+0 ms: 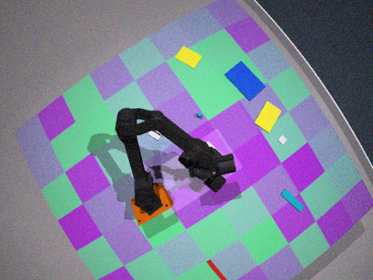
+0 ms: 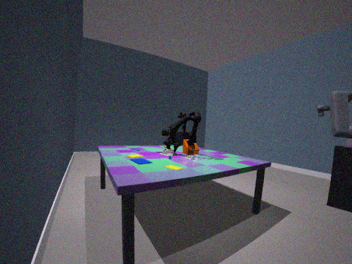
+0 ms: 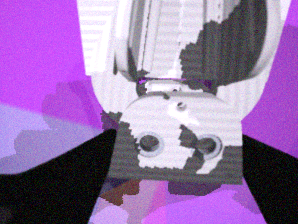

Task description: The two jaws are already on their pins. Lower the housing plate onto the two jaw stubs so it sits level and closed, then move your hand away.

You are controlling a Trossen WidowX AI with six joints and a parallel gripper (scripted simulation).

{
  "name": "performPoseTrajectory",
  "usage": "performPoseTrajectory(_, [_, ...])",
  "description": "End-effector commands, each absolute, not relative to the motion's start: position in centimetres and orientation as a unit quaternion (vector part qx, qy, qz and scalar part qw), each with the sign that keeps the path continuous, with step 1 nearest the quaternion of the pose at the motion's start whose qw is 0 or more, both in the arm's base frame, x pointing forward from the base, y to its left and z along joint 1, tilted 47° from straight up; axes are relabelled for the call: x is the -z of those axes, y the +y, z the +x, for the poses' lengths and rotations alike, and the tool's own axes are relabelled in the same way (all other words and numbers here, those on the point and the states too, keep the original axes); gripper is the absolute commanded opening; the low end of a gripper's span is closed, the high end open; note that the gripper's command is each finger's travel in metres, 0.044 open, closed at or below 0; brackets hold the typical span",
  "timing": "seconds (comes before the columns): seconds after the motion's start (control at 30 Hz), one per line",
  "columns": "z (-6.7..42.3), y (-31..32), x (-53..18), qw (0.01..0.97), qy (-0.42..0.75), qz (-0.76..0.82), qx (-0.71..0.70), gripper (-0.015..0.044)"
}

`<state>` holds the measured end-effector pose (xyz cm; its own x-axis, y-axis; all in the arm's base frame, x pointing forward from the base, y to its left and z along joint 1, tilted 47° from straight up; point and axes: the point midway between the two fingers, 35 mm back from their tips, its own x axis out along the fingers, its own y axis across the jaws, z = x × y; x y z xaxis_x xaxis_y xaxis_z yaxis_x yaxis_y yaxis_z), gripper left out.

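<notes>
The housing plate [image 3: 162,122] is pale grey with a rounded far edge, a small hole and two ringed round holes. My gripper [image 3: 172,136] is shut on it, with one black finger against each side edge. Dark grey round shapes show inside the two holes; whether these are the stubs passing through, I cannot tell. The pale long jaw assembly [image 3: 92,35] lies just beyond the plate in the wrist view. Whether the plate touches the stubs or sits level is not clear. In the top view the arm hides the plate and fingers.
A small teal cylinder [image 1: 200,114] [image 2: 169,157] stands near the arm. A white piece [image 1: 155,134] lies beside the arm's links. Blue [image 1: 245,81] [image 2: 141,160] and yellow [image 1: 268,117] rectangles, a white square [image 1: 282,139] and a teal bar [image 1: 292,200] lie farther out.
</notes>
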<state>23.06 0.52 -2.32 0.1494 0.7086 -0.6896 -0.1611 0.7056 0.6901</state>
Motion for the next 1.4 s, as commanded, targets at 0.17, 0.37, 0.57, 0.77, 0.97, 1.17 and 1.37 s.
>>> performPoseTrajectory(0.17, [22.93, 0.65, 2.41, 0.718, 0.579, 0.241, -0.302, 0.0351])
performPoseTrajectory(0.37, [22.95, 0.75, 2.51, 0.718, 0.580, 0.243, -0.300, 0.0351])
performPoseTrajectory(0.57, [22.96, 0.82, 2.57, 0.717, 0.580, 0.244, -0.299, 0.0351])
performPoseTrajectory(0.77, [22.98, 0.93, 2.68, 0.717, 0.580, 0.245, -0.299, 0.0351])
performPoseTrajectory(0.97, [23.00, 0.99, 2.74, 0.717, 0.580, 0.245, -0.298, 0.0351])
performPoseTrajectory(1.17, [23.02, 1.11, 2.84, 0.717, 0.580, 0.245, -0.298, 0.0351])
performPoseTrajectory(1.37, [23.03, 1.17, 2.90, 0.717, 0.580, 0.245, -0.298, 0.0351])
